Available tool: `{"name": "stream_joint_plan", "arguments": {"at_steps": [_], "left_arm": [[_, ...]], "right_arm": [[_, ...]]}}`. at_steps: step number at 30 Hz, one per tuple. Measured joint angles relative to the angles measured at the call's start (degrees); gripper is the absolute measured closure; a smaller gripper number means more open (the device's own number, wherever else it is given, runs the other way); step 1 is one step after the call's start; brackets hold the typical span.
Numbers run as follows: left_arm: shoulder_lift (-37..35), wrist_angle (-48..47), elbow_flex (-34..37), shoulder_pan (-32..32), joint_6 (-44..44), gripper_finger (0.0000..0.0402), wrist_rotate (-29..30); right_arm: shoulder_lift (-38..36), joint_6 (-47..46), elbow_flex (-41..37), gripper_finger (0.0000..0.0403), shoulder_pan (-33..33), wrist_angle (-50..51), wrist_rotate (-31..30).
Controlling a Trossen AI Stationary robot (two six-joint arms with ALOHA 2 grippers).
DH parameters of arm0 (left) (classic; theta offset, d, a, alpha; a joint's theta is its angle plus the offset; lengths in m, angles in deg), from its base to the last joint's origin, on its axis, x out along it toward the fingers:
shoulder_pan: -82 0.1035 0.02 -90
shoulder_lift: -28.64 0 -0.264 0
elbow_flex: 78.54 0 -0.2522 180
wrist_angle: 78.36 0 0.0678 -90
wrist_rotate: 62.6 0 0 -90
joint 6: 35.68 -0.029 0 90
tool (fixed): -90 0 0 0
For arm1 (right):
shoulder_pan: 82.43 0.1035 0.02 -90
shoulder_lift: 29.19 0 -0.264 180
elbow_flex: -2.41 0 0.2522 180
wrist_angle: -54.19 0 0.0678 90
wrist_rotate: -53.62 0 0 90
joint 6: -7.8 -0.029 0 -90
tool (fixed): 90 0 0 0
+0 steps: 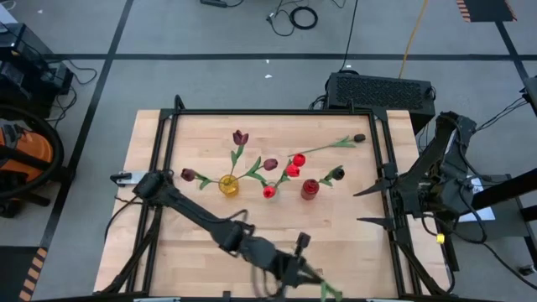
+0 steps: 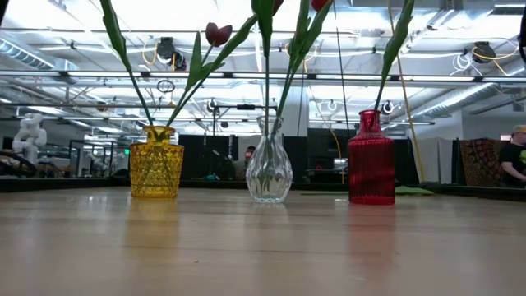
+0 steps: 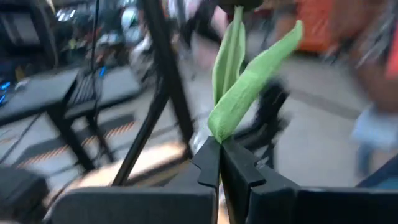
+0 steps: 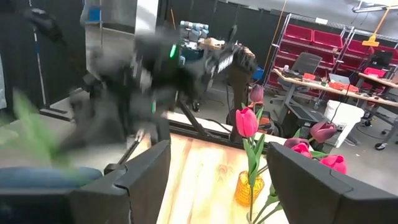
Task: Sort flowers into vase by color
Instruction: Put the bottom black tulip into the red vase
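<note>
Three vases are being observed standing in a row on the surface (image 1: 336, 235): a yellow vase (image 2: 156, 161), a clear vase (image 2: 269, 170) and a red vase (image 2: 371, 159). Flowers (image 1: 270, 164) are being held in all three; the count per vase cannot be told. One green stem (image 3: 239, 81) is being gripped in the closed jaws of the left gripper (image 3: 220, 163) at the near edge. The right gripper (image 4: 217, 180) is being kept open at the right side.

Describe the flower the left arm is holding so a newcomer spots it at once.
Start at the wooden table and follow its near edge to the left end effector, shut on a flower. Unlike the flowers standing in vases, its green stem and leaves hang past the table's edge.
</note>
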Motion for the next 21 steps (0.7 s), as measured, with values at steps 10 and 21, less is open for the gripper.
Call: {"name": "stream_joint_plan", "arguments": {"at_steps": [10,21], "left_arm": [[-9.3,3.3,-0.1,-4.0,-6.9,0.0393,6.5],[-9.6,6.2,0.0,-0.8,-9.6,0.0393,13.6]], "right_arm": [[7.8,6.0,0.0,0.0145,-2.1,-13.5,0.3],[18.5,20.9,0.4,0.0145,-4.8,-34.3,5.1]]}}
